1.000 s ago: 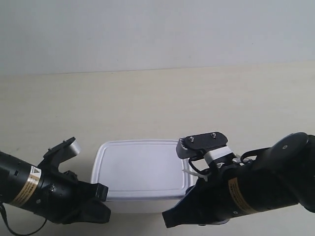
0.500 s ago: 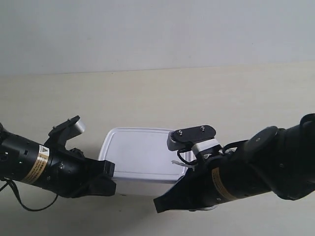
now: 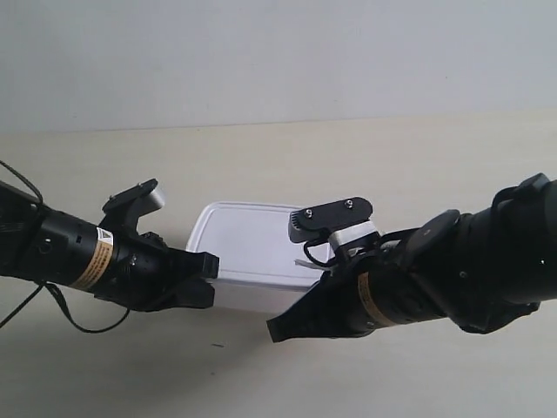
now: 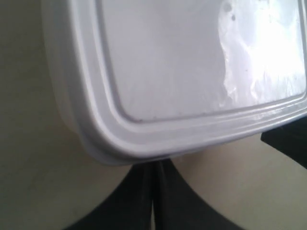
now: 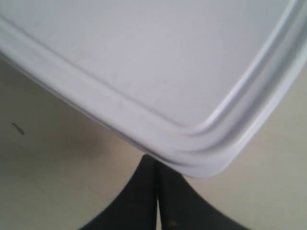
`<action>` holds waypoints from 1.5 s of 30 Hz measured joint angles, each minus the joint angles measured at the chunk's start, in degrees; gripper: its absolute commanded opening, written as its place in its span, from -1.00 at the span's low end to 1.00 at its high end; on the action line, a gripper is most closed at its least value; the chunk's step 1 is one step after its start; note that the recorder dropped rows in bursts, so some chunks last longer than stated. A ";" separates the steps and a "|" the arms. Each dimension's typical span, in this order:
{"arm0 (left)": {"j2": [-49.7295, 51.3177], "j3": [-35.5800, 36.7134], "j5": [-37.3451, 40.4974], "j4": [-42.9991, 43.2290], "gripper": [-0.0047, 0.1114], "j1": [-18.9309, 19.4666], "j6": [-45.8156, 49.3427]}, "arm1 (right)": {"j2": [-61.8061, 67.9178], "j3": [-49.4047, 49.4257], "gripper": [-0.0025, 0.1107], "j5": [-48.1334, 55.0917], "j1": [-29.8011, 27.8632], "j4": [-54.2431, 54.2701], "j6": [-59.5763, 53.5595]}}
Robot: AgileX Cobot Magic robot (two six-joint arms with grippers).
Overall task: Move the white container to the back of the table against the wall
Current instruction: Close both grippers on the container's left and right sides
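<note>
**Closed fingers at the container's two near corners**

The white container [image 3: 254, 251] sits flat on the table [image 3: 392, 165], lid on, roughly mid-depth. A broad band of bare tabletop lies between it and the wall [image 3: 278, 61].

In the left wrist view, the left gripper [image 4: 154, 184] has its two fingers pressed together with only a thin seam between them. They pinch nothing. They point at one rounded corner of the box, and their tips run in under the lid's rim.

The right gripper [image 5: 157, 178] is the same: fingers pressed together, aimed just beside the other near corner, tips tucked below the rim. The rim hides the tips, so it seems they meet the box's side wall, though actual contact cannot be told.

In the exterior view the two arms flank the container's near long side, one at each corner.
</note>
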 measured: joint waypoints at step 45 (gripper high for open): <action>4.83 -7.25 1.85 0.86 -0.92 0.00 47.51 | 4.62 -4.70 -0.96 12.89 0.00 0.00 -43.49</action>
